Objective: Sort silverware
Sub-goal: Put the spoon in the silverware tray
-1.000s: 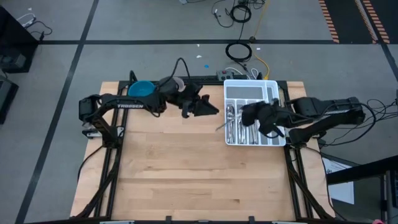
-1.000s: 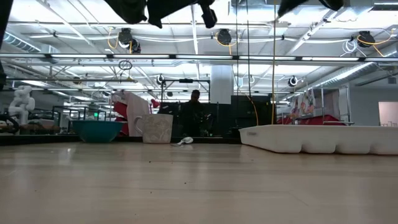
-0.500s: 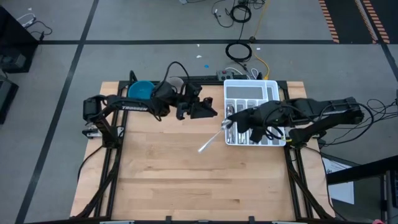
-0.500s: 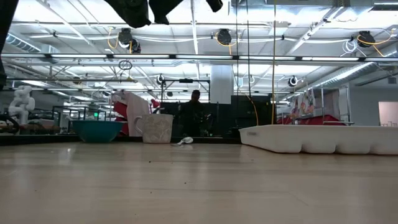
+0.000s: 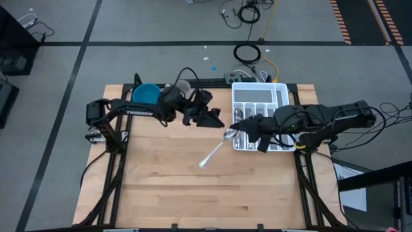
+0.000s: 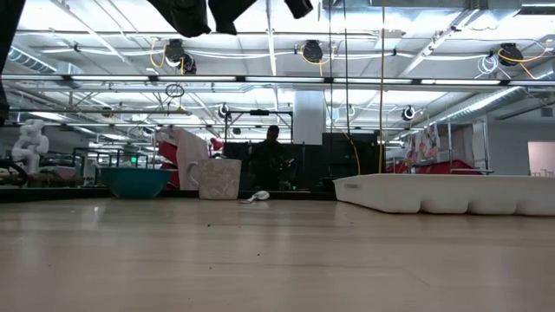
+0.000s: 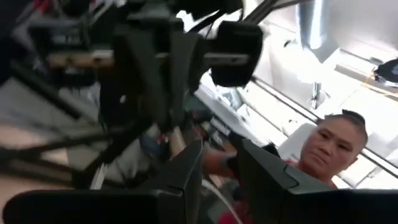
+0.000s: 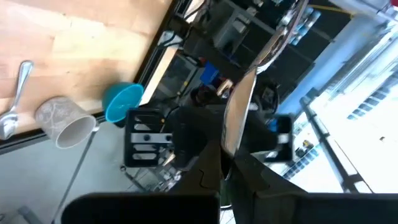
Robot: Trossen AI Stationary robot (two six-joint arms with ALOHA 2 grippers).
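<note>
Wooden table (image 5: 167, 187) lies bare beyond spoon (image 5: 212, 153) (right pincer (image 5: 239, 129) clamped).

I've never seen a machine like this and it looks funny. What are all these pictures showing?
It is a robot with two dark arms working at a wooden table. One picture looks straight down from above. One looks across the table top from very low, into the room behind. Two come from small cameras on the arms' wrists, so they look tilted.

At the back of the table stand a white tray with compartments holding more cutlery, a blue bowl and a grey cup.

The right arm has its jaws shut on one shiny piece of silverware, held above the wood beside the tray. The left arm waits near the cup, its jaws open and holding nothing.
</note>
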